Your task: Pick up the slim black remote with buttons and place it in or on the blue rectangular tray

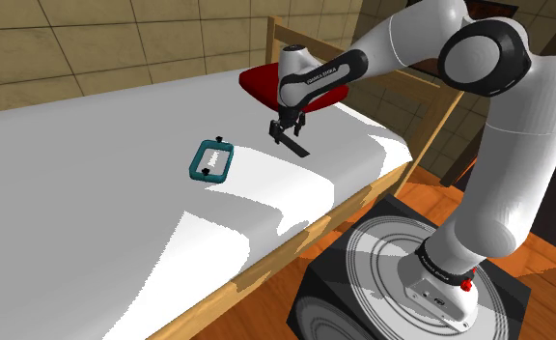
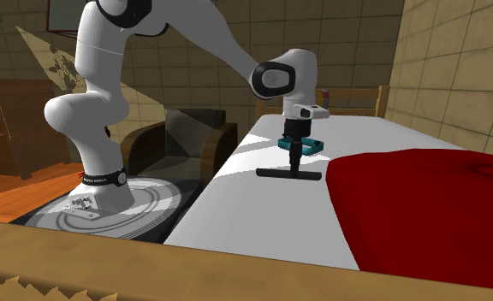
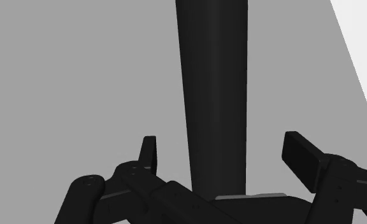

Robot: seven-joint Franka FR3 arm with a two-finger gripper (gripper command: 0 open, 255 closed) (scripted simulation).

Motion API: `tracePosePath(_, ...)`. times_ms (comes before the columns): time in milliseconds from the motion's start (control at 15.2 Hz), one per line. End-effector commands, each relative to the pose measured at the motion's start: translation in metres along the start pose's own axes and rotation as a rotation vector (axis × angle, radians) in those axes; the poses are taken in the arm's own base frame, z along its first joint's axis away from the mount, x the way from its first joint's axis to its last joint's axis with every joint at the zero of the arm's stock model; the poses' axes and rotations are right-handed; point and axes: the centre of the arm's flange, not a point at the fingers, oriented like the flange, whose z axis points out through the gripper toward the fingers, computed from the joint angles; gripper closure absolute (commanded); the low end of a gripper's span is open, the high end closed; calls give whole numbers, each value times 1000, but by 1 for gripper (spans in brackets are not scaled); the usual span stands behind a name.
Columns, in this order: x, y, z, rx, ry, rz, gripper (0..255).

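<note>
Remote (image 1: 297,147) (image 2: 289,174) (image 3: 214,83): it is long, thin and black, and it sits low on the white bed (image 1: 93,193) (image 2: 236,197), close to the edge by the robot. It lies flat on the sheet. The black hand (image 1: 288,128) (image 2: 295,161) (image 3: 223,143) is right on top of it, pointing down. The hand is wide: in the wrist view the two fingers (image 3: 149,153) stand one on each side of the remote, with a gap on both sides, so they do not hold it. The blue tray (image 1: 195,159) (image 2: 315,144) lies on the bed too, apart from the remote, toward the shoulder view's left. A red pillow (image 1: 262,82) (image 2: 407,205) lies at the head of the bed, past the hand in the shoulder view. The white arm (image 1: 498,145) bends over from its stand (image 1: 382,280) beside the bed.
</note>
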Motion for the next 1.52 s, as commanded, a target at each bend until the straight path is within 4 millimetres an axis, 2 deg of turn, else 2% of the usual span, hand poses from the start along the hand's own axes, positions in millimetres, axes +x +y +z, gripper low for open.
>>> tracePosePath(0,0,0,1,0,0,0,0)
tracePosePath(264,0,0,1,0,0,0,0)
tracePosePath(330,0,0,1,0,0,0,255)
tracePosePath(924,0,0,1,0,0,0,255)
tracePosePath(1452,0,4,-41,0,0,0,255)
